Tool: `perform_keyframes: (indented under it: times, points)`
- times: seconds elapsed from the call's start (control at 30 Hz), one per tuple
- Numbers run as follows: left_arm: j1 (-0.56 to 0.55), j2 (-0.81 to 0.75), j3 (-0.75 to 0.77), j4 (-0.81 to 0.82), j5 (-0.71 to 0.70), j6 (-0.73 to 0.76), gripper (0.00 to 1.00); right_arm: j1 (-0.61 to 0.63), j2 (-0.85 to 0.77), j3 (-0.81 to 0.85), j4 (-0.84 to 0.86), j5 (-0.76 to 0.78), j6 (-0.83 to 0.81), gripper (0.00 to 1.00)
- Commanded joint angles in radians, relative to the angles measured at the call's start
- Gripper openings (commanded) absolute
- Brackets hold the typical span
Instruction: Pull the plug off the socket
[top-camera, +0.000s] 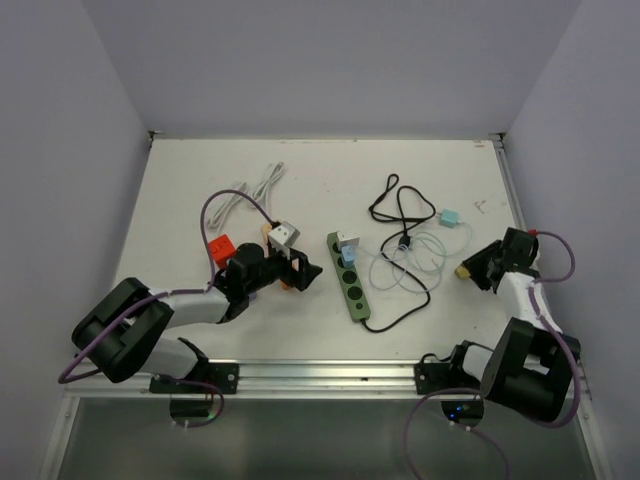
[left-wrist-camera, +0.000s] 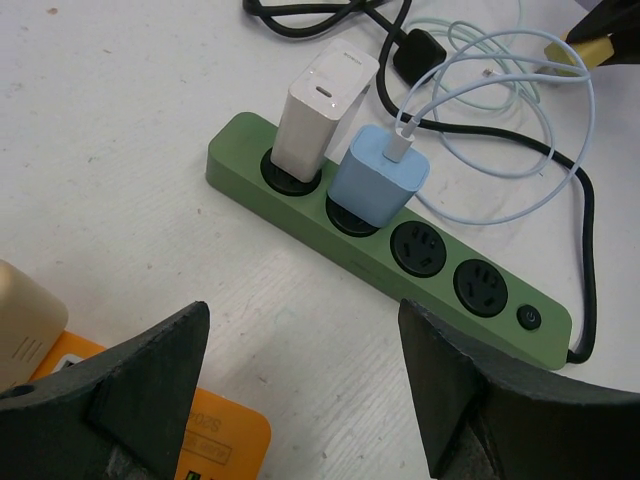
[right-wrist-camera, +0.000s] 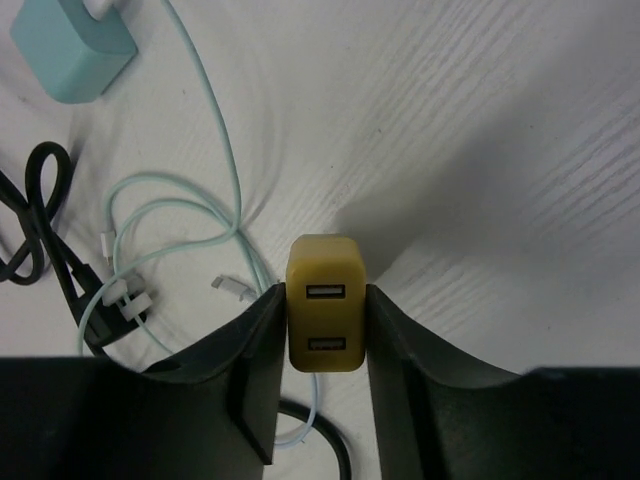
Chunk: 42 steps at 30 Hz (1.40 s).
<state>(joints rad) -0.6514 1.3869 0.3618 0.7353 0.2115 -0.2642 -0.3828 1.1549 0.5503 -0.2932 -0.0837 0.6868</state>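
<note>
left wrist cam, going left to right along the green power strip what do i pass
On the green power strip: white charger → blue charger → empty socket → second empty socket → black power button.

On the white worktop (top-camera: 190, 190) are laid a green power strip (top-camera: 351, 282), black cable (top-camera: 394, 206), teal adapter (top-camera: 449, 219), white cable (top-camera: 262, 185) and red block (top-camera: 220, 248).
</note>
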Motion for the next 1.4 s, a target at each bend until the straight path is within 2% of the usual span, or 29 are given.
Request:
perform_keyframes:
  times: [0.0,0.13,0.27,0.43,0.5,0.53,0.63,0.73,0.83,0.87,0.97,1.07,1.13,1.17,1.27,1.37]
  points:
    - [-0.007,-0.026,0.005,0.015,-0.020,0.042,0.81,-0.005,0.014,0.000,0.058,-0.037,-0.029,0.43]
    - [-0.007,-0.031,0.003,0.012,-0.024,0.040,0.81,-0.005,0.006,0.003,0.049,-0.039,-0.036,0.77]
    - [-0.007,-0.031,0.006,0.006,-0.023,0.039,0.81,-0.005,0.003,0.019,0.016,-0.027,-0.041,0.86]
    - [-0.007,-0.043,0.006,-0.005,-0.029,0.037,0.80,-0.005,-0.041,0.063,-0.098,0.010,-0.064,0.85]
    - [-0.007,-0.046,0.002,0.004,-0.018,0.040,0.80,-0.005,-0.127,0.076,-0.122,0.018,-0.069,0.83]
    - [-0.008,-0.046,-0.003,0.019,-0.008,0.043,0.80,-0.005,-0.161,0.076,-0.127,0.003,-0.073,0.75]
    - [-0.014,-0.031,0.005,0.022,0.008,0.056,0.80,-0.002,-0.317,0.051,-0.063,-0.114,-0.056,0.63]
    - [-0.025,-0.006,0.031,-0.013,0.000,0.072,0.80,0.059,-0.446,0.036,0.018,-0.198,-0.053,0.56]
    - [-0.046,0.011,0.049,-0.037,-0.018,0.082,0.80,0.218,-0.462,0.088,0.022,-0.189,-0.127,0.56]
    - [-0.050,0.023,0.052,-0.037,-0.020,0.083,0.80,0.311,-0.446,0.126,0.014,-0.183,-0.162,0.55]
    - [-0.082,0.049,0.068,-0.037,-0.029,0.086,0.80,0.459,-0.364,0.199,-0.033,-0.131,-0.223,0.48]
    - [-0.109,0.058,0.075,-0.039,-0.049,0.092,0.80,0.702,-0.311,0.224,-0.044,-0.039,-0.240,0.42]
    - [-0.122,0.055,0.068,-0.028,-0.063,0.092,0.79,0.798,-0.275,0.229,-0.021,0.038,-0.237,0.35]
    - [-0.123,0.052,0.062,-0.021,-0.061,0.094,0.79,0.894,-0.229,0.234,-0.014,0.056,-0.236,0.35]
    - [-0.136,0.044,0.037,0.019,-0.066,0.094,0.78,1.052,-0.138,0.267,-0.021,0.180,-0.253,0.36]
    - [-0.152,0.034,0.014,0.064,-0.067,0.086,0.75,1.119,-0.046,0.287,-0.026,0.294,-0.248,0.43]
